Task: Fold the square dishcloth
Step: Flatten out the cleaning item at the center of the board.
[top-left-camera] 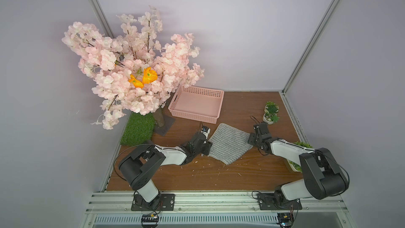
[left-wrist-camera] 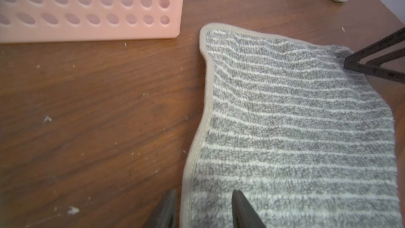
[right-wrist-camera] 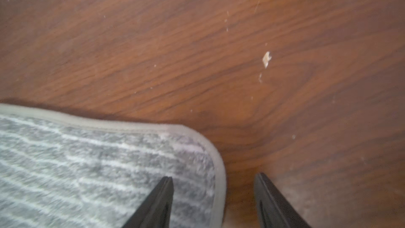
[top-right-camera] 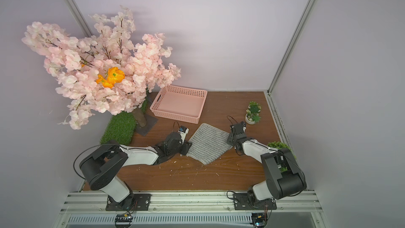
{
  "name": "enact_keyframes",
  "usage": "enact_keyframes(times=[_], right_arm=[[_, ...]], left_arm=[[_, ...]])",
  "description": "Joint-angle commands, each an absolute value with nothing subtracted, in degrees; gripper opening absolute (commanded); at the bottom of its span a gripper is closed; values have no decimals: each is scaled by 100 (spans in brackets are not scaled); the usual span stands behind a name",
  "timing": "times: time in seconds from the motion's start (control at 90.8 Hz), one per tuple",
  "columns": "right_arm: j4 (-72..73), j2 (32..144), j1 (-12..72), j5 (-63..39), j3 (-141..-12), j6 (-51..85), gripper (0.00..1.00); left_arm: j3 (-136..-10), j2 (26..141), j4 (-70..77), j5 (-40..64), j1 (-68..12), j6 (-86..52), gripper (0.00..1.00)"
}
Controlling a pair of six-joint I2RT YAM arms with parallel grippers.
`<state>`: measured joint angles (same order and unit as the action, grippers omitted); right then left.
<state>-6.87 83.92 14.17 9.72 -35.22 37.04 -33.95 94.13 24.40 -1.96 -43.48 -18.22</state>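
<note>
Walnut-grain tabletop (top-left-camera: 252, 178), flecked with pale crumbs (right-wrist-camera: 266, 59), forms the floor of your cell, closed in by lilac walls (top-left-camera: 219, 29) and aluminium posts (top-left-camera: 317, 33). Both arms are bolted to a metal rail (top-left-camera: 219, 200) at the near edge.

At far left an artificial blossom tree (top-left-camera: 131, 73) with two orange flowers (top-left-camera: 145, 77) rises from a dark base plate (top-left-camera: 165, 126) beside a patch of fake grass (top-left-camera: 137, 131).

The pink basket (top-left-camera: 192, 117) sits toward the back, its perforated walls around a bare pink floor. Off to the right, a white planter (top-left-camera: 267, 120) holds small green succulents. A second planter (top-left-camera: 303, 144) of leafy greens is partly hidden behind your right arm.

The square dishcloth (top-left-camera: 230, 142) lies flat and diamond-wise on the wood in both top views, just in front of the basket and not touching it, between your two arms.

Your left gripper (left-wrist-camera: 203, 196) is released, its fingers straddling the cloth's hem at one corner. Your right gripper (right-wrist-camera: 213, 178) is also released, one finger over the opposite corner and one over bare wood. Neither pinches the fabric.
</note>
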Motion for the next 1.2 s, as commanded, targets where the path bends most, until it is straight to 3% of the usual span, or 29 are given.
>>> enact_keyframes(times=[0.0, 0.077, 0.198, 0.396, 0.451, 0.55, 0.638, 0.936, 1.189], right_arm=[[-423, 8657, 1337, 779, -3671, 3505, 56], [-333, 8848, 1319, 713, -3767, 3417, 51], [-247, 9118, 1310, 597, -3971, 3272, 33], [-108, 9138, 1316, 63, -4306, 2687, 8], [-178, 9105, 1327, -19, -4440, 2478, 4], [-310, 8993, 1394, -31, -4626, 2107, 0], [-412, 8826, 1510, 75, -4699, 1863, 0], [-402, 8301, 2045, 574, -4591, 1557, 0], [-381, 8137, 2304, 766, -4580, 1593, 0]], left_arm=[[-3187, 9398, 2178, -247, -4402, -1982, 36], [-3132, 9318, 1973, -314, -4420, -2064, 26], [-2869, 9002, 1826, -210, -4462, -2240, 10], [-2542, 8369, 1732, 108, -4620, -2547, 9], [-2513, 8201, 1727, 93, -4623, -2655, 16], [-2576, 7952, 1646, -278, -4621, -2758, 48], [-2862, 7916, 1522, -839, -4607, -2871, 60], [-4552, 9524, 1988, -447, -3979, -2302, 57], [-5629, 10642, 1565, -606, -3912, -1899, 55]])
